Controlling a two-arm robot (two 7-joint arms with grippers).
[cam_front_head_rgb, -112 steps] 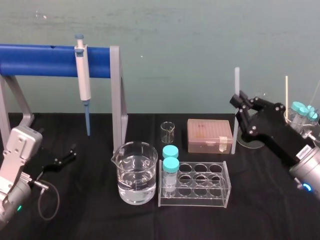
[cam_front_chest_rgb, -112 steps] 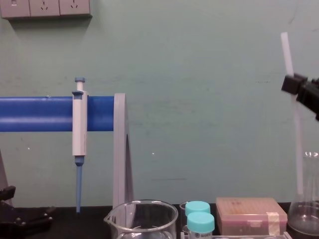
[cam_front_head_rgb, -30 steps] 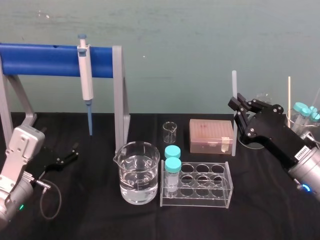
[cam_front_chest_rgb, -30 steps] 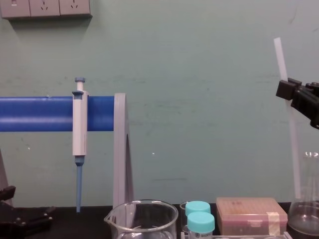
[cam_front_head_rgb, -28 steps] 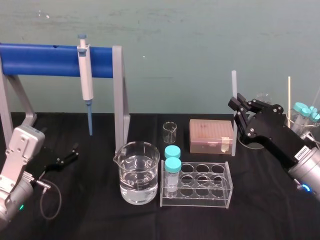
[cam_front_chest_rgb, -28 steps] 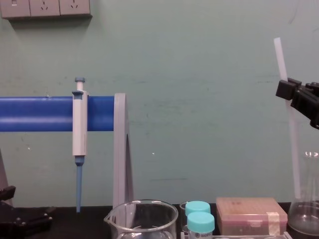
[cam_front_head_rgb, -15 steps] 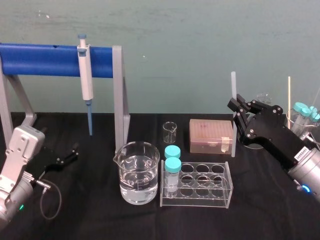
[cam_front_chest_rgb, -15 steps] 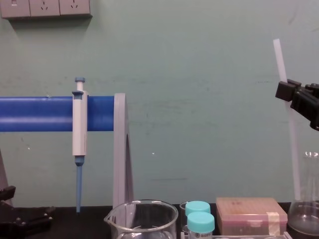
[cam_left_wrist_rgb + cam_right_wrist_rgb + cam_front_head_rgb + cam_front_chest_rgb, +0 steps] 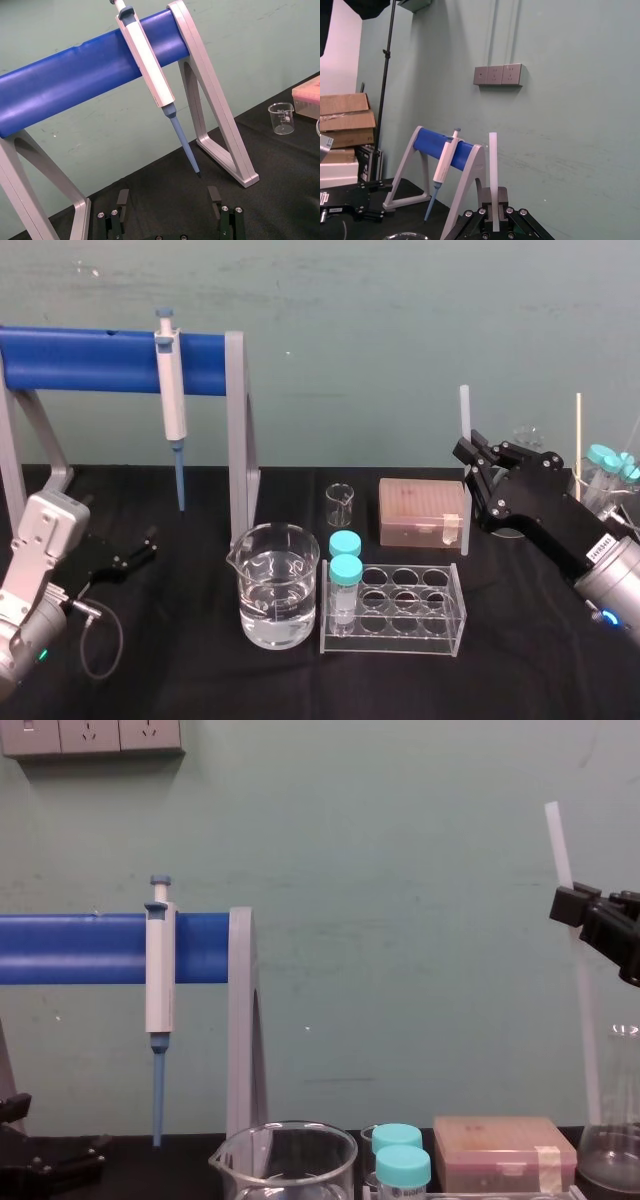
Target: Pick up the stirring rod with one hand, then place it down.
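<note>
Fingers (image 9: 480,455) of right gripper (image 9: 466,452) clamped on the stirring rod (image 9: 464,406) — rod nearly upright; left gripper (image 9: 168,196) idle far left, fingers apart.

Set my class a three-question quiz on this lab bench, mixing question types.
1. True or false: the right gripper is shut on the long translucent white stirring rod, while the left gripper sits open, low on the left.
2. The white-and-blue pipette: A hangs on the blue bar stand; B lies flat; C is being carried.
3. How many teal-capped tubes stand in the clear plastic rack?
Key: 1 true; 2 A; 3 two.
</note>
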